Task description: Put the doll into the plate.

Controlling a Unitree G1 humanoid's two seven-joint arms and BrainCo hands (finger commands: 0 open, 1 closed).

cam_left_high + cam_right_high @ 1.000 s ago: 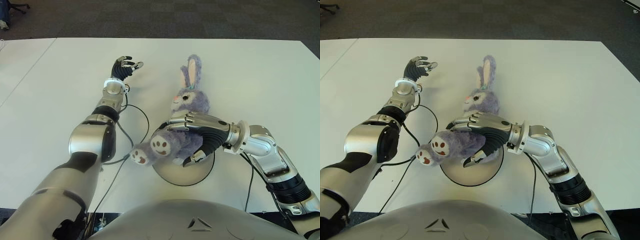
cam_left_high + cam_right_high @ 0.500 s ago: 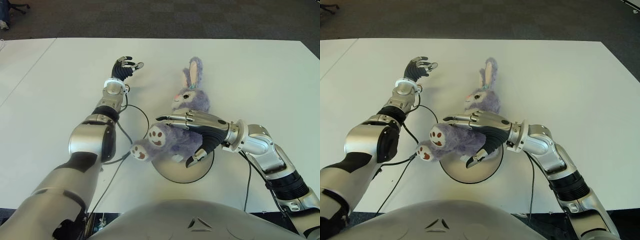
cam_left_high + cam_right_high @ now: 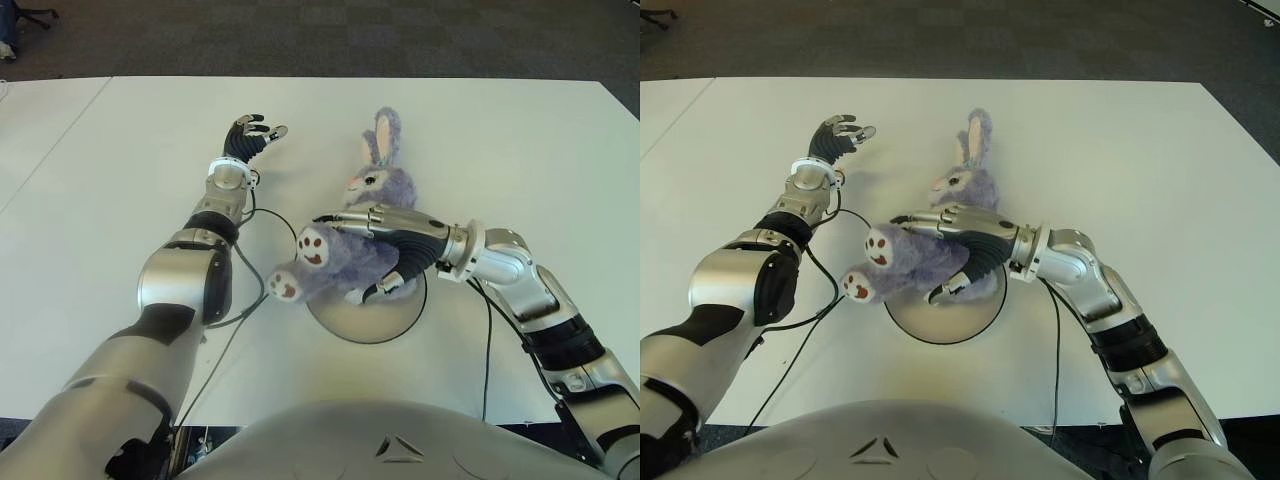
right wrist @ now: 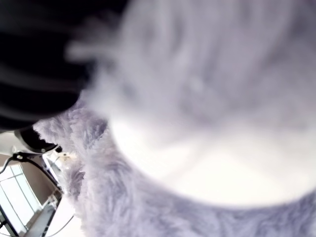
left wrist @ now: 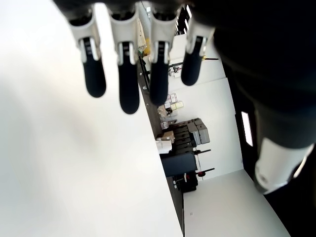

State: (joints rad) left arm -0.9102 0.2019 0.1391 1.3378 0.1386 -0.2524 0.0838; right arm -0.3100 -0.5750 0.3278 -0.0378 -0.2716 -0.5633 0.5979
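Note:
The doll (image 3: 366, 196) is a purple plush rabbit with long ears and white-soled feet. It lies across the far rim of the round grey plate (image 3: 366, 318), its head on the table beyond and its feet sticking out to the left. My right hand (image 3: 350, 256) lies over its body, open: the fingers (image 3: 362, 218) stretch straight across the top and the thumb stands by its near side. The right wrist view is filled with fur against the palm. My left hand (image 3: 252, 134) shows open, far to the doll's left.
A black cable (image 3: 283, 225) loops over the white table (image 3: 520, 150) between my left arm and the plate. The table's far edge meets dark carpet (image 3: 330, 35). A second white table (image 3: 40, 130) adjoins on the left.
The right hand's fingers have uncurled from the doll and straightened. Hand and doll shifted a little away from me, and the doll's feet swung up to the left.

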